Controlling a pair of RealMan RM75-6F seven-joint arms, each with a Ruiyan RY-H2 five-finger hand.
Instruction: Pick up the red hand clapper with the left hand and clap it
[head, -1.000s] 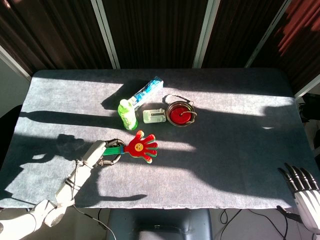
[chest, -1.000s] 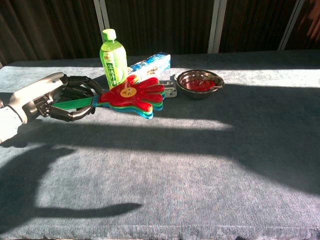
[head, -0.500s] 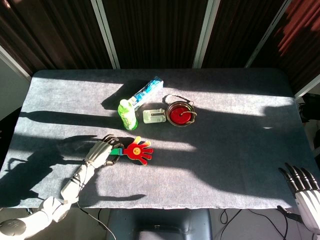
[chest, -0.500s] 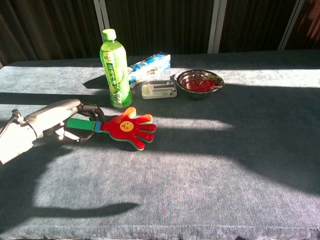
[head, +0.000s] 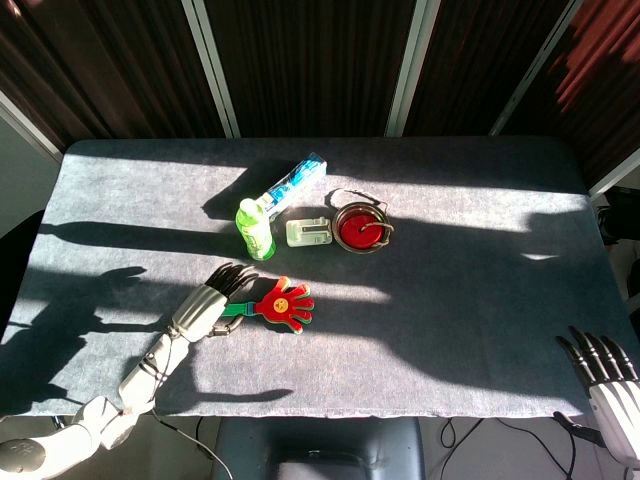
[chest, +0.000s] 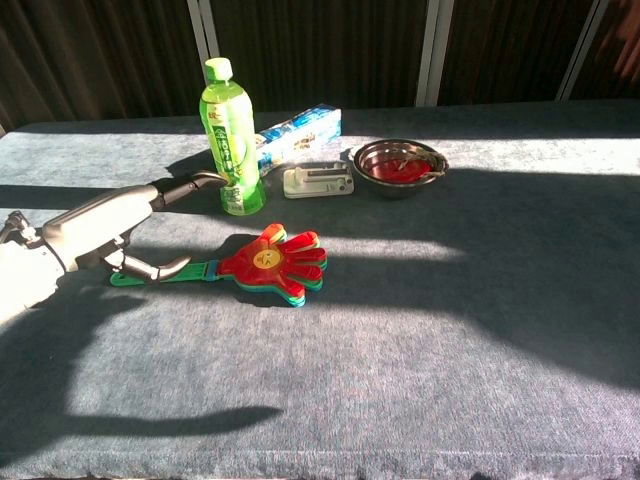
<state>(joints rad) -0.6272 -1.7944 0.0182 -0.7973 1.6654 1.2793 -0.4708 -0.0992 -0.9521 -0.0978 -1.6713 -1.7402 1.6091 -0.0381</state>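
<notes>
The red hand clapper (head: 282, 300) (chest: 272, 264) lies flat on the grey table, its green handle (chest: 168, 272) pointing left. My left hand (head: 212, 301) (chest: 108, 226) hovers over the handle end with its fingers stretched out toward the bottle. Its thumb curves down close beside the handle, and nothing is held. My right hand (head: 603, 374) shows only in the head view, at the bottom right with its fingers spread over the table's front right corner and nothing in it.
A green bottle (head: 254, 228) (chest: 229, 140) stands just behind the left hand's fingertips. Behind it lie a blue-and-white box (head: 297, 183) (chest: 298, 129), a small pale clip-like item (head: 308, 232) (chest: 318, 180) and a metal bowl (head: 361, 228) (chest: 400, 165) with red inside.
The left hand held the clapper raised, brought it down onto the table, then let go of the handle and stretched its fingers out. The right hand has not moved.
</notes>
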